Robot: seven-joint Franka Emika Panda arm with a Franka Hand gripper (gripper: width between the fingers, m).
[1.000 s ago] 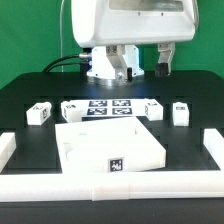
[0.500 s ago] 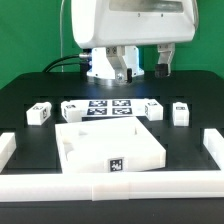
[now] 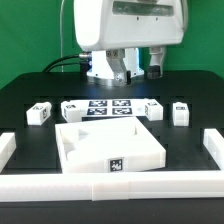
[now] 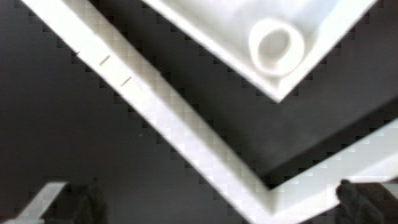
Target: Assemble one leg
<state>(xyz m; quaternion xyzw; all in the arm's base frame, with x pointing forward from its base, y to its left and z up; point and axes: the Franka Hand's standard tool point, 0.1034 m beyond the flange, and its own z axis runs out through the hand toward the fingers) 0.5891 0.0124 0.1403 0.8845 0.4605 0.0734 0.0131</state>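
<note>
The gripper [image 4: 210,203] is being held wide open and empty: in the wrist view its two dark fingertips are showing well apart, with nothing between them. In the exterior view it is being carried high, in front of the row of parts on the black table [image 3: 20,100].

No leg is being gripped. The first leg [image 3: 152,108] is lying just beside the marker board [image 3: 108,107], on the exterior view's right. A second leg [image 3: 180,112] is lying further to that side. A third leg [image 3: 73,110] and a fourth leg [image 3: 39,113] are lying on the exterior view's left. The white panel [image 3: 108,142] is lying in front of them all. The wrist view is probably showing one corner of this panel with its round recess [image 4: 272,45], but that picture is blurred.

The reach for a leg seems to be the step being prepared. For a good grasp, a straight descent over one leg is being called for, with the open fingers centred on its two opposite sides. The fingers should be closed only when they are low on both sides, so that the leg is not being tipped or pushed against the marker board. The end going into the recess should be left free.
</note>
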